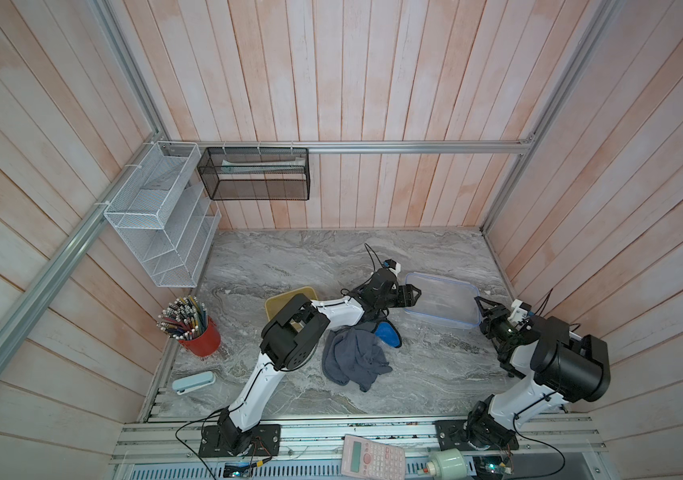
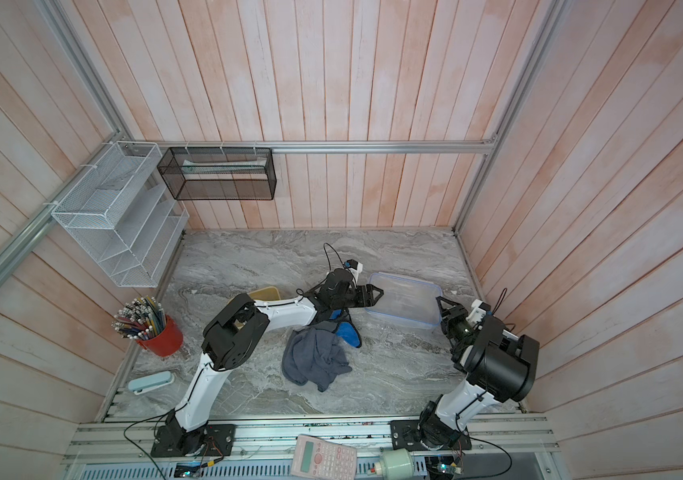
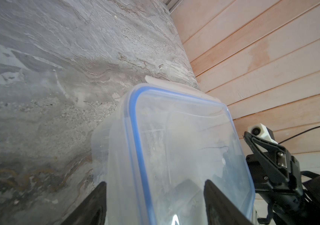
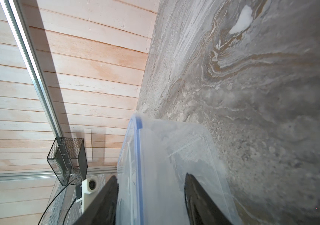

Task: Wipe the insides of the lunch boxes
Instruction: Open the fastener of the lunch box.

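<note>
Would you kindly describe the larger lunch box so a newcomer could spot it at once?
On the marble tabletop, look between the left gripper and the right gripper. The clear box there has a blue rim, unlike the yellow box half hidden under the left arm.

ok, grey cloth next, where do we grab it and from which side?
Pinch the raised bunch of folds near the middle of the grey cloth, coming straight down from above. It lies crumpled in a heap on the table, so the folds stand up while its edges lie flat. Its far edge sits by the left arm and the blue cloth, so keep to the near half.
</note>
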